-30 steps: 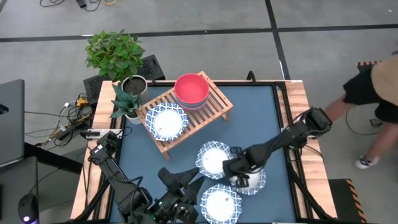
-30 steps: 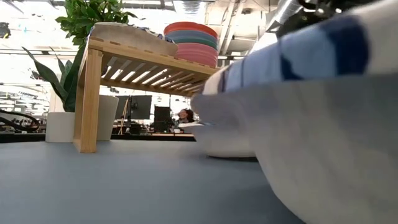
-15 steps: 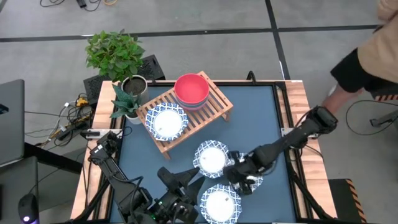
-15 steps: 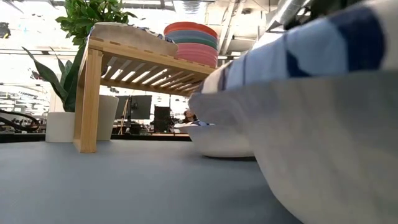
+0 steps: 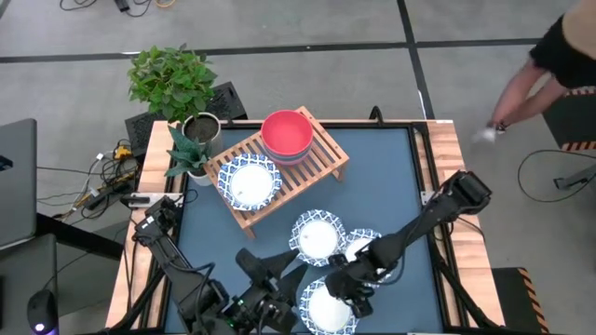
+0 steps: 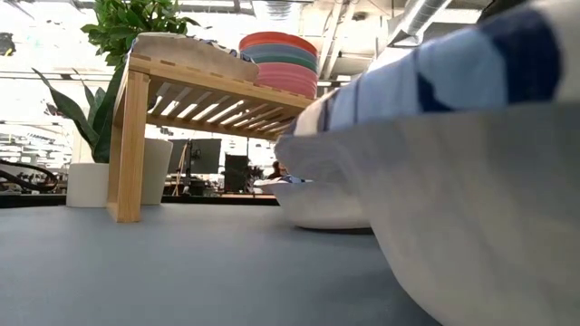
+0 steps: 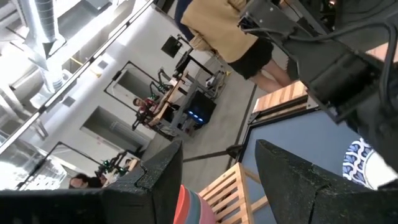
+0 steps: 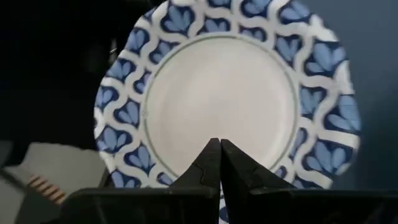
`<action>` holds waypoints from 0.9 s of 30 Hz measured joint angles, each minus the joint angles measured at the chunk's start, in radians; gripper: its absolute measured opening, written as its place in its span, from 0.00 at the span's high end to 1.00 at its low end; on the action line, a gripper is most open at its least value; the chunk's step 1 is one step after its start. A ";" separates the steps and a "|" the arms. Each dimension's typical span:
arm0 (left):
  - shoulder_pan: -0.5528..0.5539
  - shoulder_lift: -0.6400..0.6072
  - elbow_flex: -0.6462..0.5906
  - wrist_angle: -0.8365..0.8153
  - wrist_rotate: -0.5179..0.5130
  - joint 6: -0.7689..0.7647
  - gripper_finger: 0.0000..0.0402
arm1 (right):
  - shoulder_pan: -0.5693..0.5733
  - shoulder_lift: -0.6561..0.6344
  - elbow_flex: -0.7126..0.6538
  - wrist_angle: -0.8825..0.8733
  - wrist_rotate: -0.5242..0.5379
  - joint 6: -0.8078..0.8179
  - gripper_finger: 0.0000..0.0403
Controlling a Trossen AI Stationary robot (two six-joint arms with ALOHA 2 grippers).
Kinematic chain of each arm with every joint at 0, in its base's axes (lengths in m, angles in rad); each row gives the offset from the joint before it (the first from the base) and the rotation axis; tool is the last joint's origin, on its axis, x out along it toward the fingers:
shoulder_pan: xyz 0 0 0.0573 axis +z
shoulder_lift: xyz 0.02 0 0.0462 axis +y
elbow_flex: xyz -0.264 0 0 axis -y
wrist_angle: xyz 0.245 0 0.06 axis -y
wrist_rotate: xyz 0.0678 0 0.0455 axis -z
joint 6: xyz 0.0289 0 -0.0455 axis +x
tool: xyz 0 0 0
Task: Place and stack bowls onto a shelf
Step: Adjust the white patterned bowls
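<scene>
- The wooden shelf [image 5: 279,175] stands slantwise on the dark blue tabletop [image 5: 391,177], near the table's far left corner; everything below is placed from it.
- On the shelf's right half sits a stack of plain bowls [image 5: 286,136], red on top, with pink and a dark one showing beneath it in the low view.
- On the shelf's left half rests one white dish with a blue patterned rim [image 5: 249,181].
- Three more patterned dishes lie on the tabletop in front of the shelf: one just in front of it [image 5: 318,235], one to that dish's right [image 5: 365,249], partly covered by the right arm, and one nearest the table's front edge [image 5: 326,305].
- The right gripper [image 5: 346,285] hangs over the rim of that front dish, well in front of the shelf; its fingers [image 8: 211,163] are pressed together with nothing between them, above the dish's white centre.
- The left gripper [image 7: 217,168] waits at the table's front edge, in front of the shelf and to the left of the front dish, its fingers spread and empty.
- Two potted plants [image 5: 183,112] stand just left of the shelf.
- A person [image 5: 559,56] is beyond the table's far right corner.
</scene>
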 joint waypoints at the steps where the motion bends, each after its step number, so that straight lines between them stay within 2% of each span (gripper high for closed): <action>1: 0.000 0.000 0.000 0.000 0.000 -0.003 0.53 | -0.011 0.006 0.000 0.001 -0.024 -0.012 0.94; 6: 0.000 0.000 0.000 0.000 0.000 -0.007 0.53 | -0.079 0.014 0.000 -0.006 -0.056 -0.091 0.94; 15: 0.000 0.000 0.000 -0.002 0.000 0.005 0.53 | -0.221 0.014 0.000 -0.034 0.056 -0.138 0.94; 18: 0.000 0.000 0.000 -0.008 0.000 0.000 0.53 | -0.249 0.014 0.000 -0.030 0.062 -0.140 0.94; 21: 0.000 0.000 0.000 -0.008 0.000 0.000 0.53 | -0.240 -0.014 -0.001 -0.042 0.032 -0.138 0.94; 27: -0.002 0.000 0.000 -0.008 0.000 -0.006 0.53 | -0.138 -0.095 0.001 -0.018 0.022 -0.096 0.94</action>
